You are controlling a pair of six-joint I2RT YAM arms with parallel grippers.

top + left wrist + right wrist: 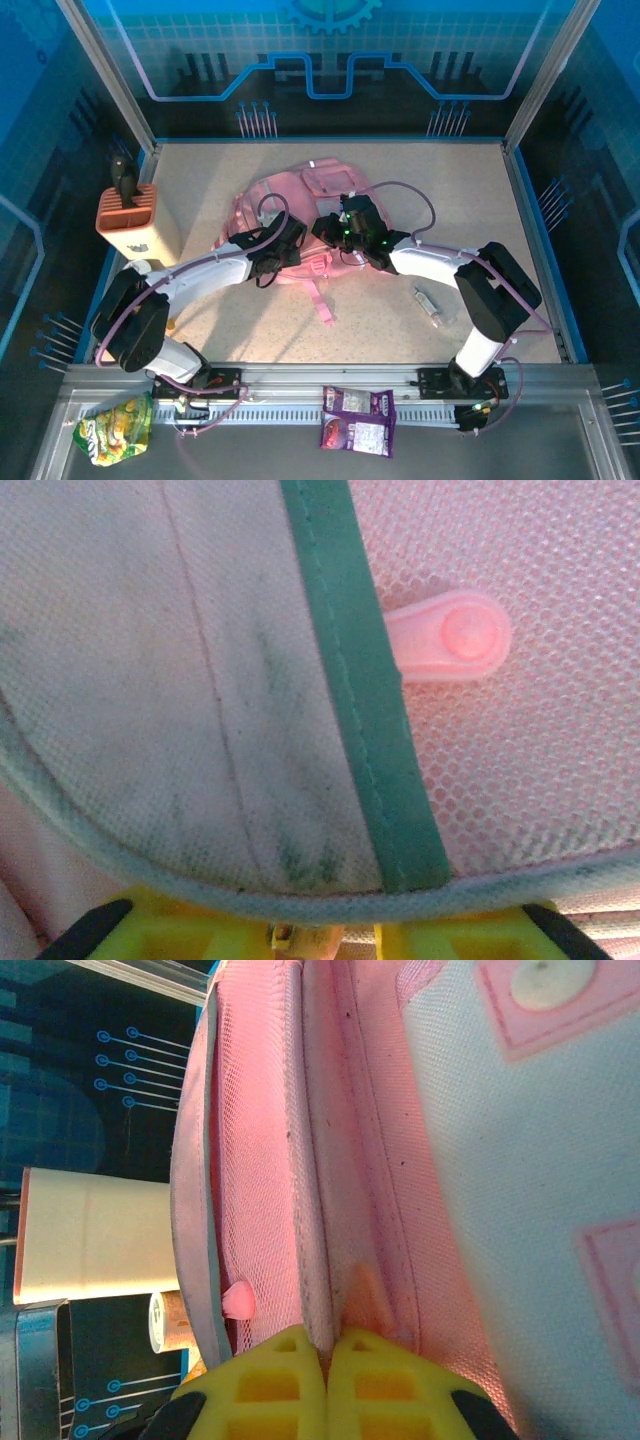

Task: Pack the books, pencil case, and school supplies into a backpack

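A: Well, where was the backpack [318,188]?
B: In the middle of the worktop [250,335]. My right hand [325,1348] was clenched on its pink edge; my left hand [325,932] hung close over it, grip impossible to tell.

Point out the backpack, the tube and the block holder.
backpack [312,192]: top view, on its pink upper panel.
tube [429,304]: top view, on its middle.
block holder [148,240]: top view, on its cream side.
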